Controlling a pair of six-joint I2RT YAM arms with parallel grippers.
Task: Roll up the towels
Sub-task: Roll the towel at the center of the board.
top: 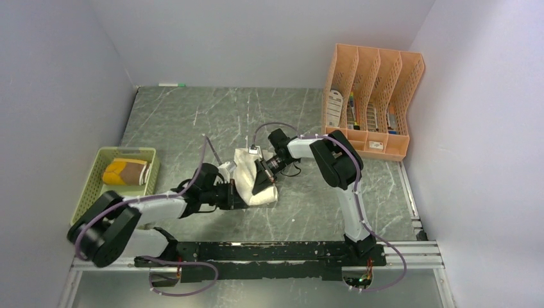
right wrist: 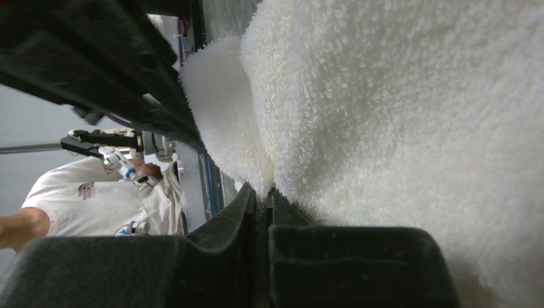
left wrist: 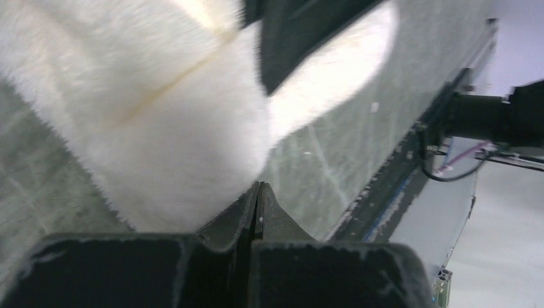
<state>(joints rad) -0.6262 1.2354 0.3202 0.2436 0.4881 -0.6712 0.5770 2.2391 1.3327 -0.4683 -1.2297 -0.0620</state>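
The cream-white towel (top: 247,172) lies bunched in the middle of the table, filling the right wrist view (right wrist: 398,115) and the upper left of the left wrist view (left wrist: 160,109). My right gripper (top: 264,184) comes down onto it from behind, and its jaws (right wrist: 265,192) are shut with a fold of the towel pinched at the tips. My left gripper (top: 240,196) is at the towel's near left edge. Its jaws (left wrist: 258,187) are shut tight, the pile brushing the left finger and nothing visible between them. The brown towel with yellow edging (top: 126,171) lies rolled in the basket.
A green mesh basket (top: 96,189) stands at the left table edge. An orange file organiser (top: 372,96) stands at the back right. The black mounting rail (top: 269,251) runs along the near edge. Walls close in on both sides.
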